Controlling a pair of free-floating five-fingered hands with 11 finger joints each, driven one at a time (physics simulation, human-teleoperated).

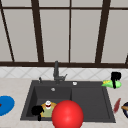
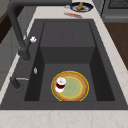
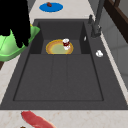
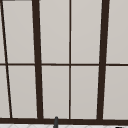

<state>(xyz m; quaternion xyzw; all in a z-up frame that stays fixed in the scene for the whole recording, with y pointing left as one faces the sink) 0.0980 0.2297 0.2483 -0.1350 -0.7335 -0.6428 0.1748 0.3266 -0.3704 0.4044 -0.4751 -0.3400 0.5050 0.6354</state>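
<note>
Green bowl (image 1: 111, 83) at the frame's right, pinched at its rim by my right hand (image 1: 115, 76); it looks light, stiff, slippery. My left hand (image 1: 37, 110) hangs curled, holding nothing, lower left beside the plate (image 1: 43, 111).

- No text, label, brand, number or sign can be read anywhere in these views.
- The green bowl (image 1: 111, 83) held by the right hand (image 1: 115, 76) bears no lettering.
- The plate (image 2: 70, 86) in the sink (image 2: 67, 30) and the small cup (image 2: 60, 83) on it carry no markings.
</note>
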